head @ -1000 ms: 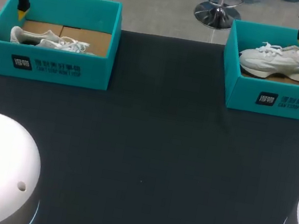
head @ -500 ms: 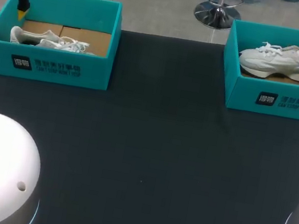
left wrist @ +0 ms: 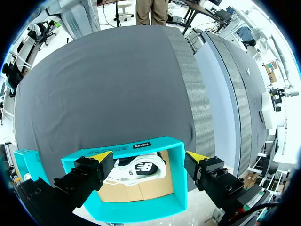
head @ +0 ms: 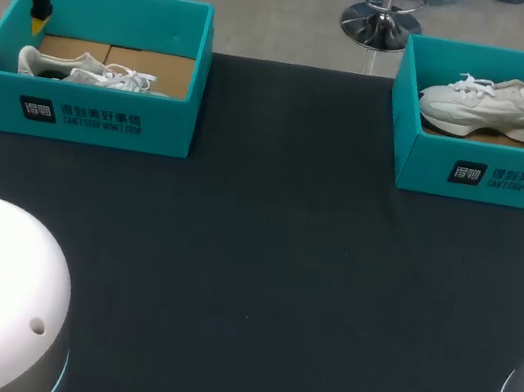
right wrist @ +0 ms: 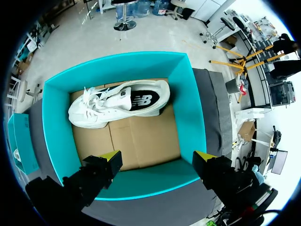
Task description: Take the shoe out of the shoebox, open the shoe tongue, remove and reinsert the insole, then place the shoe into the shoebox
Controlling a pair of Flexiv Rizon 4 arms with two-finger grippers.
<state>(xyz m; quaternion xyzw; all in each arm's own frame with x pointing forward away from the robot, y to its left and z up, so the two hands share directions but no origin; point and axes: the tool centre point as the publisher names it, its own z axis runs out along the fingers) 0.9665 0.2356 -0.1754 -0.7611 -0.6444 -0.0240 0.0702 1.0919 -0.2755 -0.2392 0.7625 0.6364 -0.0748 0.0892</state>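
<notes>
The white shoe lies along the far wall of the right shoebox. The right gripper hovers above, fingers spread wide. Best to come straight down, straddle the heel collar, clear of the walls, and close gently.
</notes>
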